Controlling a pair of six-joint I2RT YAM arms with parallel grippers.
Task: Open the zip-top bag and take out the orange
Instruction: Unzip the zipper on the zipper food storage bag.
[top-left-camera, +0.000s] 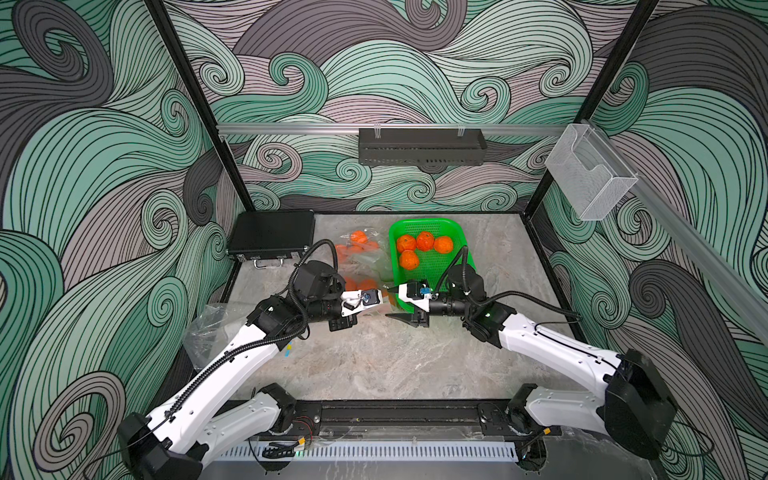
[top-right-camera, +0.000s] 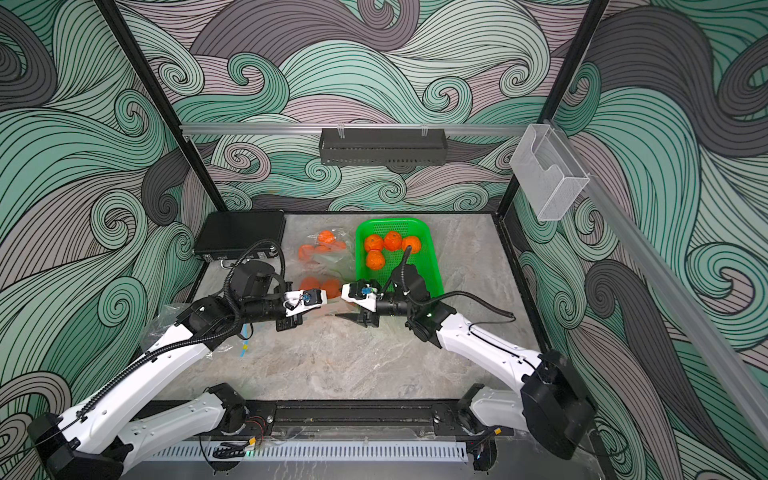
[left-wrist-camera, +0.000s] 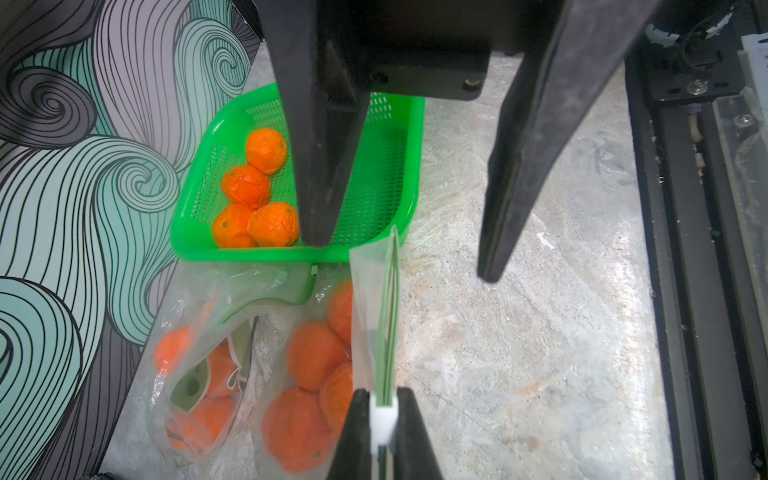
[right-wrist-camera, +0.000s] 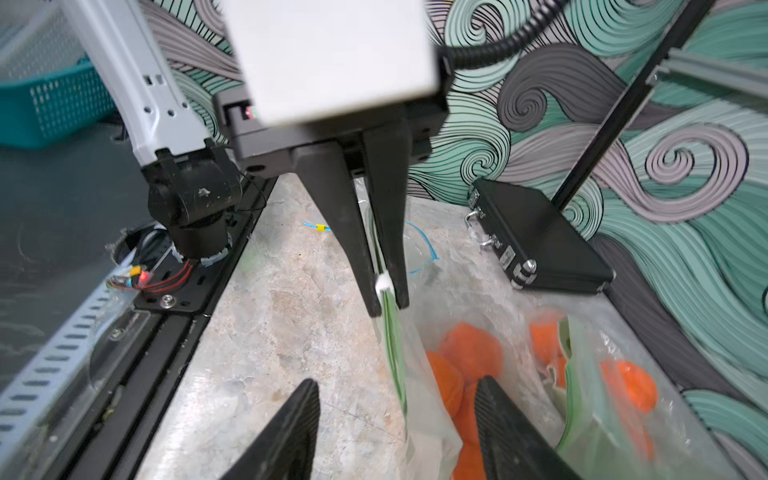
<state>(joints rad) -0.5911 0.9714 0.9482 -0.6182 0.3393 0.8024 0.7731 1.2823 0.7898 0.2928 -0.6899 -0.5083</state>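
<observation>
Left tool (left-wrist-camera: 382, 399) is clamped on the white slider (left-wrist-camera: 383, 419) at one end of the zip strip (left-wrist-camera: 388, 324), holding the top of the zip-top bag (left-wrist-camera: 368, 291) upright off the surface (left-wrist-camera: 519, 353). Right tool (left-wrist-camera: 403, 257) faces it with jaws apart. The free end of the strip lies between its fingers, and no contact is visible. The strip's green tracks look pressed together along their whole length, so I judge the bag not yet opened. Oranges (left-wrist-camera: 313, 357) sit in the bag's belly, mid-surface, just left of the near end of the green basket (left-wrist-camera: 249, 254), which holds four loose oranges (left-wrist-camera: 245, 186). A second bag (left-wrist-camera: 199, 374) of fruit lies farther back. Risks as I see them: if the right tool closes on thin film rather than the strip, it may slip or stretch the plastic. With no firm counter-hold, a pull on the slider would likely drag the whole bag rather than run the zip. The right tool's far finger is well above the basket rim and should clear it. The small slider may pop out of the left tool under side load.
</observation>
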